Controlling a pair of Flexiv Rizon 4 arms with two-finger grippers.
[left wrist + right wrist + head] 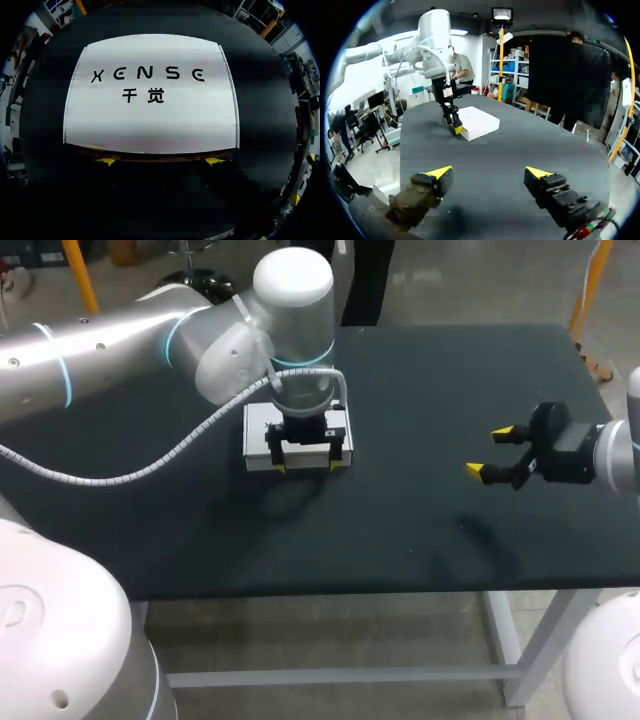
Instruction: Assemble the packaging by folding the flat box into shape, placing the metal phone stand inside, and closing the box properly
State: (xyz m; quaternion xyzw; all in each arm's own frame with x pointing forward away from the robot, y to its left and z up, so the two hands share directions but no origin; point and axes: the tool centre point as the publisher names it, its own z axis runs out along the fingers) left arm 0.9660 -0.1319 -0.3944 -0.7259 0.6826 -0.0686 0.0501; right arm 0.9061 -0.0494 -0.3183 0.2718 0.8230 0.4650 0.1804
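Box point(256, 440): white, lid up and apparently closed, flat on the table left of its middle; stand not visible, presumably inside.
Left gripper point(307, 467): fingers apart, both yellow tips at the box's near edge, clamping nothing; probably set there to press the front flap home.
Right gripper point(490, 451): fingers apart, holding nothing, above the table well apart from the box; probably parked to leave the left arm room.
Table point(420, 370): dark, matte, level; a sideways push would likely slide the box.
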